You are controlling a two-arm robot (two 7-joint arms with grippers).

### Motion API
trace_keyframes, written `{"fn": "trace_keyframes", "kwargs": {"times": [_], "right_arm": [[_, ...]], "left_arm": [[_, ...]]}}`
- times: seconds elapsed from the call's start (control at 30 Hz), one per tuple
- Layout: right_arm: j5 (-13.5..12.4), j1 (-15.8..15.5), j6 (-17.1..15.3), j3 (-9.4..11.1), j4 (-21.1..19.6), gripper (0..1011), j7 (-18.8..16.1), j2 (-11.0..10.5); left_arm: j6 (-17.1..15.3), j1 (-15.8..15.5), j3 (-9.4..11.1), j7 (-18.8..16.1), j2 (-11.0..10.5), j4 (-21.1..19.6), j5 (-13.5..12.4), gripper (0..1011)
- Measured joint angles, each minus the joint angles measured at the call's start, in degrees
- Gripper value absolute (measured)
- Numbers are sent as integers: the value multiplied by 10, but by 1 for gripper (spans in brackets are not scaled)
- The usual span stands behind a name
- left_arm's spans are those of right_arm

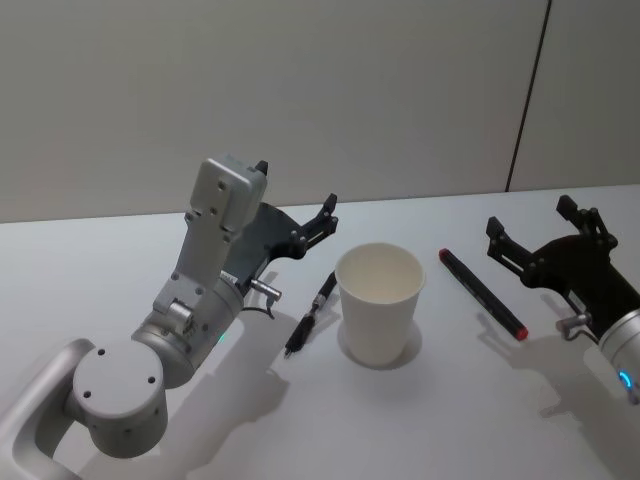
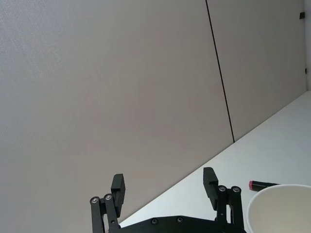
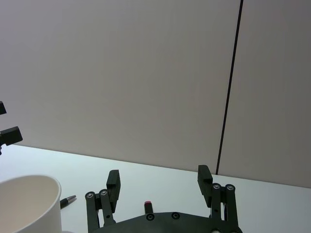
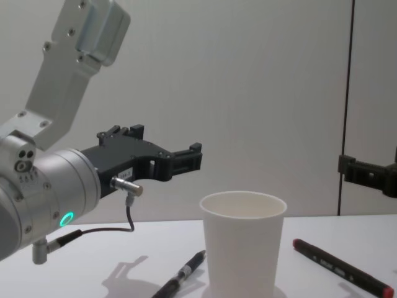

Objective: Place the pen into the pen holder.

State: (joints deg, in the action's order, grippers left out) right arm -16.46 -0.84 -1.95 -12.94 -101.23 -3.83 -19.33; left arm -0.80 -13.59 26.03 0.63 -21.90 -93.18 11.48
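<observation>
Nearest, the pen (image 1: 310,315) lies flat on the desk (image 1: 100,262), just left of the cup (image 1: 380,312), slanting from the near edge up toward it, with nothing gripping it. It is slim, glossy black with a silvery tip, so it would likely roll or skid under a careless pinch. I would come straight down with the fingers across the barrel near its middle and close firmly. Then lift, tip it upright and lower it through the rim.

The cup stands mid-desk: plain white paper with a rolled rim, tapering downward, and empty as far as shows. Being light, it should topple at a nudge, so the drop wants centring. Right of it lies a marker (image 1: 482,293), thicker, matt black with red ends, angled toward the far edge.

Beyond, the left tool (image 1: 296,188) hovers above the desk behind the pen, jaws wide apart and empty. The right tool (image 1: 529,215) hangs spread and empty toward the right edge, just past the marker. The desk is smooth white, the wall (image 1: 300,90) behind plain grey.
</observation>
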Motion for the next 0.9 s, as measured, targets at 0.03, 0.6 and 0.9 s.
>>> {"fn": "trace_keyframes", "kwargs": {"times": [0.03,0.6,0.9], "right_arm": [[0,0,0,0,0,1001,0,0],[0,0,0,0,0,1001,0,0],[0,0,0,0,0,1001,0,0]], "left_arm": [[0,0,0,0,0,0,0,1001],[0,0,0,0,0,0,0,1001],[0,0,0,0,0,0,0,1001]]}}
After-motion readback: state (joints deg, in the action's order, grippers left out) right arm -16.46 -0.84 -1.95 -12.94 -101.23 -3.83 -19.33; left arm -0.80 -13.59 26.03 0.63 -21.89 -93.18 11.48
